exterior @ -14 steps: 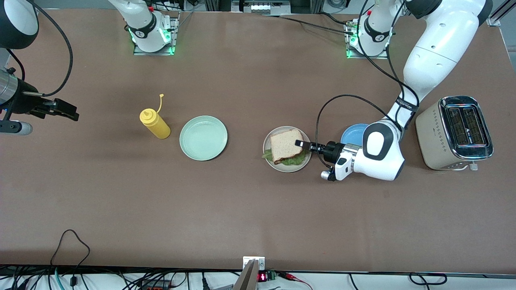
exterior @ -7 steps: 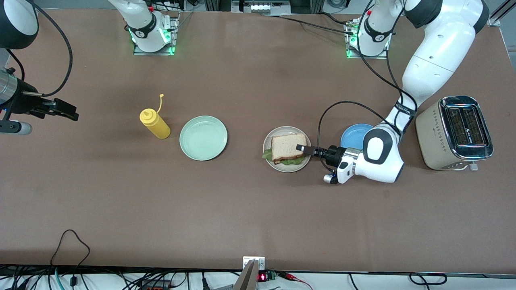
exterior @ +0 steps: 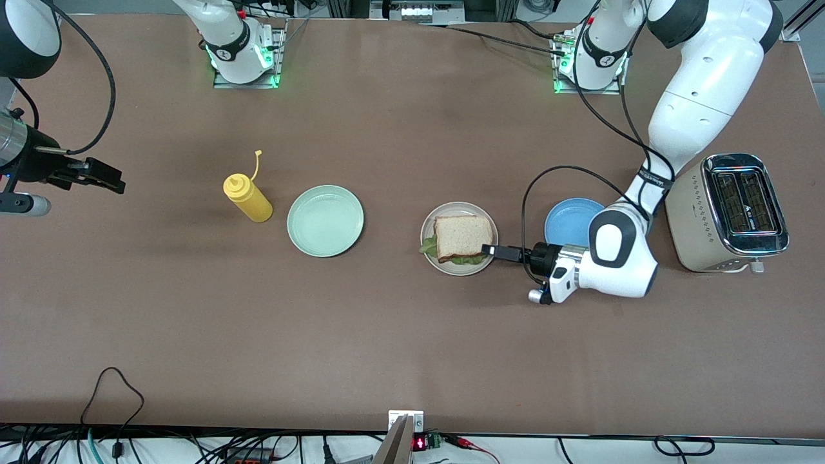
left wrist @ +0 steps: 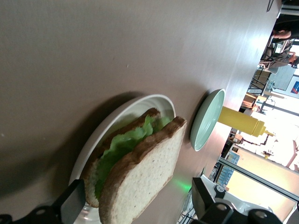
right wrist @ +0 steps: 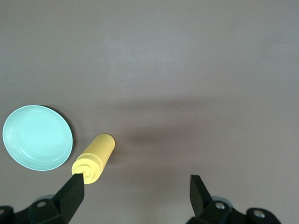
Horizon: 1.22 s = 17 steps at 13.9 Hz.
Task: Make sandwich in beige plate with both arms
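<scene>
Now I see the sandwich (exterior: 461, 238) lying on the beige plate (exterior: 430, 227) mid-desk; my left end effector (exterior: 488, 250) sits at the plate's rim, fingers apart, holding nothing; my right end effector (exterior: 103, 178) waits open above the desk's end.

Brown table (exterior: 412, 335) with mustard bottle (exterior: 248, 200), mint-green plate (exterior: 325, 221), beige plate (exterior: 430, 225), blue plate (exterior: 567, 222), toaster (exterior: 725, 212)

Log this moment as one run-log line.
left gripper: open, at beige plate rim, off the sandwich | right gripper: open, waiting at right arm's end | sandwich: assembled on plate
</scene>
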Tool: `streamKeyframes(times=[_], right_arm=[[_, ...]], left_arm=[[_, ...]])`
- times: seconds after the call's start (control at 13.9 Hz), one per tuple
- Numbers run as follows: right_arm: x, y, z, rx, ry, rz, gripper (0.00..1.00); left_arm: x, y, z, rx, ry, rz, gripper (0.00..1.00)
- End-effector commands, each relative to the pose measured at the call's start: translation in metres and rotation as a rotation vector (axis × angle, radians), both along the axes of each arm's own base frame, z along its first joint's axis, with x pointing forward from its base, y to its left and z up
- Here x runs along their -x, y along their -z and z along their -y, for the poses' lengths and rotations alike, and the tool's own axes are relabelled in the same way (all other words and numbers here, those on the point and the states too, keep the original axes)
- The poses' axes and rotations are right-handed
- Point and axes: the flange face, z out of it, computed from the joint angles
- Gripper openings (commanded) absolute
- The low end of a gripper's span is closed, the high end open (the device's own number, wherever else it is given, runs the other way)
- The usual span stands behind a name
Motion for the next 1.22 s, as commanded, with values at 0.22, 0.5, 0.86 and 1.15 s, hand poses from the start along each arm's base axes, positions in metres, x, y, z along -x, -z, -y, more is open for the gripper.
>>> streamKeyframes(times=[0.22, 0.5, 0.86, 1.15], right_arm=[[-0.001, -0.006, 0.005, 0.012, -0.007, 0.011, 1.00], [-0.001, -0.006, 0.006, 0.011, -0.005, 0.011, 1.00], [-0.001, -0.006, 0.008, 0.011, -0.002, 0.013, 1.00], [-0.001, -0.007, 0.009, 0.004, 0.005, 0.014, 1.00]], left_arm=[[-0.010, -0.107, -0.023, -0.216, 0.121, 0.103, 1.00], [-0.002, -0.173, -0.045, -0.525, 0.249, 0.178, 1.00], [-0.004, -0.265, -0.133, -0.788, 0.206, 0.304, 1.00], [0.006, -0.314, -0.200, -0.836, 0.092, 0.315, 1.00]])
